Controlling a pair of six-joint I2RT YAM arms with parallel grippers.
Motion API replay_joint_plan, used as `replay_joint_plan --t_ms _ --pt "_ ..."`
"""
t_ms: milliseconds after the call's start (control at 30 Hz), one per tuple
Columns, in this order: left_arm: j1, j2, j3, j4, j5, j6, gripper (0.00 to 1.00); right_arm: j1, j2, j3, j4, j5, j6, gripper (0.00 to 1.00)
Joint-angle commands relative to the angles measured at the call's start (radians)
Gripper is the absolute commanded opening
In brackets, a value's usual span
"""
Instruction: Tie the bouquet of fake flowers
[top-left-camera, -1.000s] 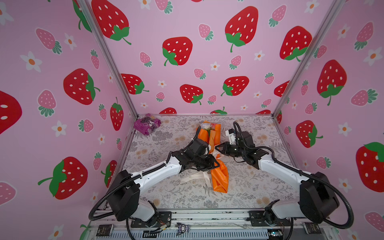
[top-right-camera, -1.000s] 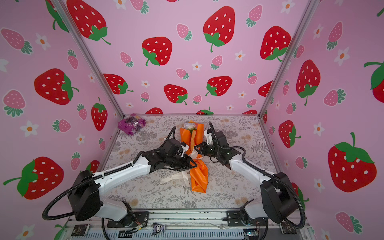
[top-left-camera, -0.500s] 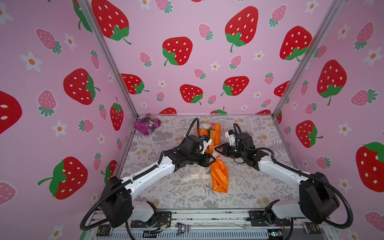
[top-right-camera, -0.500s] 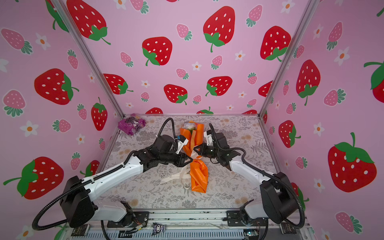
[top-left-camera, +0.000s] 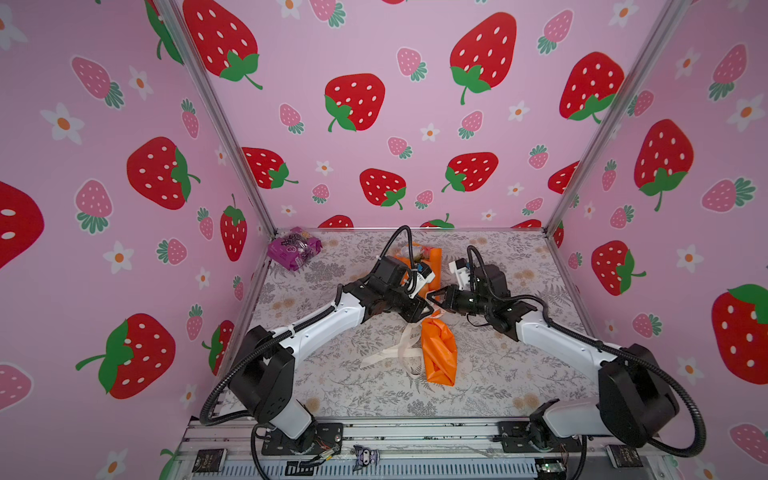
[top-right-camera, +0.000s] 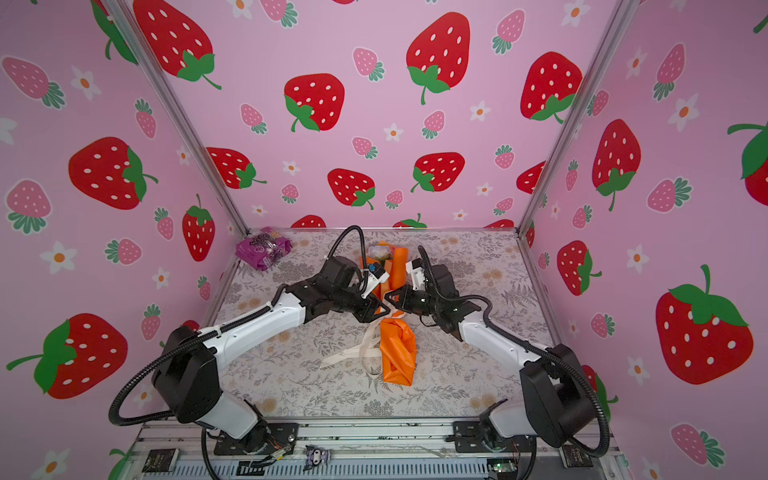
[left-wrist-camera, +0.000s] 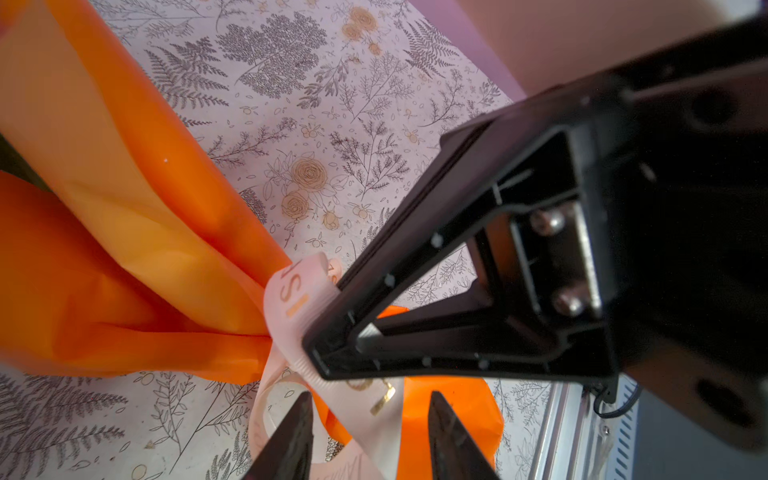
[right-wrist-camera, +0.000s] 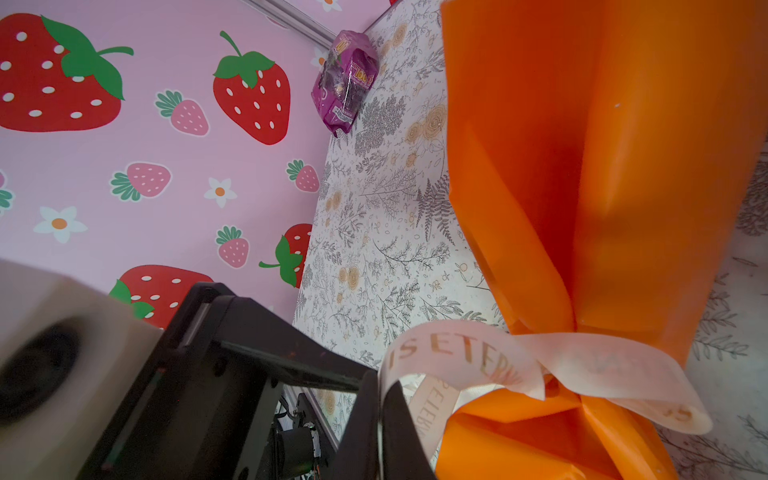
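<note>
Centrally, on the floral-print table (top-left-camera: 519, 374), the bouquet (top-left-camera: 438, 353) lies flat, its long axis running from the near edge towards the back wall. The orange wrap is cinched to a narrow waist about midway. A pale clump sits at the far mouth, too small to tell petal from leaf. A cream ribbon (top-right-camera: 353, 353) with gold lettering circles the waist, and its loose tails trail onto the table on the left arm's side.

Both arms converge on that waist from opposite sides, tips nearly meeting over it in both top views.

The right gripper (left-wrist-camera: 316, 353) is clenched on the ribbon. In the left wrist view its tip bites the band right where it wraps the waist, hard against the orange paper. In the right wrist view its fingers (right-wrist-camera: 399, 432) are pressed together. The lettered ribbon rises out from between them and loops across to the waist.

The left gripper (left-wrist-camera: 370, 397) is released. Its fingers (left-wrist-camera: 291, 440) stand apart, just beside the right gripper's tip at the waist. A ribbon tail and a fold of orange paper show in the gap between them. Neither finger visibly clamps either one; whether a finger brushes the ribbon, I cannot tell.

The near half of the bouquet, a crumpled orange bundle, rests on the table beyond both tips.

A purple packet (top-left-camera: 294, 248) sits in the far left corner, well apart from the bouquet and both arms.
</note>
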Motion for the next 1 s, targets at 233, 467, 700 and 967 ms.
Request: replay_joint_plan --t_ms 233,467,700,967 --pt "0.054 -0.005 0.027 0.012 0.149 0.021 0.00 0.008 -0.037 -0.019 0.016 -0.012 0.013 0.14" --pt "0.068 0.008 0.014 0.002 0.154 0.002 0.00 0.025 -0.254 -0.102 -0.154 0.175 -0.068 0.38" --pt "0.076 0.024 -0.007 0.029 0.172 -0.047 0.00 0.274 -0.474 -0.215 -0.219 0.387 -0.330 0.31" --pt "0.105 0.053 -0.010 0.046 0.224 -0.107 0.00 0.752 -0.285 -0.229 -0.145 0.731 -0.586 0.29"
